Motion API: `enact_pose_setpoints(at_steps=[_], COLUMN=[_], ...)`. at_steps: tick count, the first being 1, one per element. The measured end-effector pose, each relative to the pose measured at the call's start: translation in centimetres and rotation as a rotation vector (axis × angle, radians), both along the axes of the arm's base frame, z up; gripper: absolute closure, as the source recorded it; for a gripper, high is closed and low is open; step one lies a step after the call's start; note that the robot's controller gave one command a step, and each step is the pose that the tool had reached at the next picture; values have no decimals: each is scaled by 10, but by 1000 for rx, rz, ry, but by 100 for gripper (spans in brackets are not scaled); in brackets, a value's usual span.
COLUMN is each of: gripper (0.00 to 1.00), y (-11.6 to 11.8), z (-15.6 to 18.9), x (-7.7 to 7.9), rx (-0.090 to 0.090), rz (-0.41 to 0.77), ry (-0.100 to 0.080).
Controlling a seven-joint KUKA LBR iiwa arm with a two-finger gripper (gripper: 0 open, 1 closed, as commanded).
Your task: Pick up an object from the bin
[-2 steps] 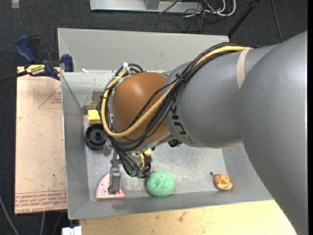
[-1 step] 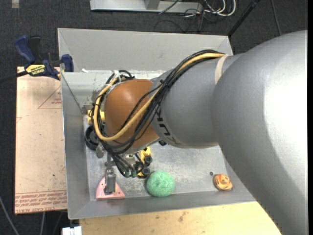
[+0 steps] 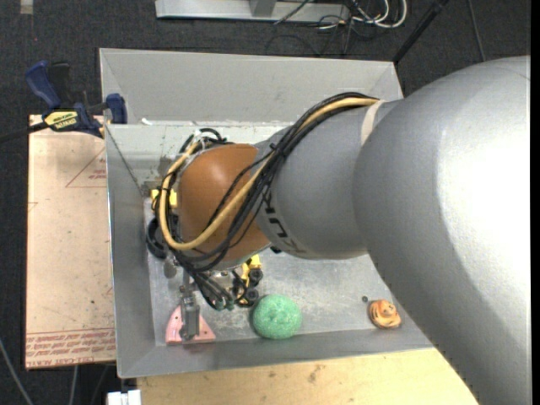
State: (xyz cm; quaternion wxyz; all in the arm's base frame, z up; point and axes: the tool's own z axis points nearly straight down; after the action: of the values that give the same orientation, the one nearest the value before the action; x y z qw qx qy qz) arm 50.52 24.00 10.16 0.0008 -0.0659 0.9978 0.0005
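My gripper (image 3: 192,312) hangs below the arm's wrist at the bin's front left, and its tip reaches down onto a flat pink triangular piece (image 3: 180,331) lying by the front wall. A fuzzy green ball (image 3: 276,316) rests on the floor just right of the gripper. Between the ball and the gripper's body lies a yellow and black thing (image 3: 249,278), partly hidden under the wrist.
A small orange figure (image 3: 384,313) lies at the front right of the bin. A bit of something yellow (image 3: 156,195) shows by the left wall behind the wrist. The arm covers the middle and right of the bin.
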Motion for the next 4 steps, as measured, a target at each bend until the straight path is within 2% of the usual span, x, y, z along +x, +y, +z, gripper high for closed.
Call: enact_pose_setpoints(at_steps=[1,2,3,4], gripper=[0,0,100,100], y=[-21,-26,-49,-49], z=[-31,-31,-25,-25], x=[11,-8,-3,-4], rx=[0,1,8,8], rz=[149,225,267,267], ry=[2,-4,-34,-34])
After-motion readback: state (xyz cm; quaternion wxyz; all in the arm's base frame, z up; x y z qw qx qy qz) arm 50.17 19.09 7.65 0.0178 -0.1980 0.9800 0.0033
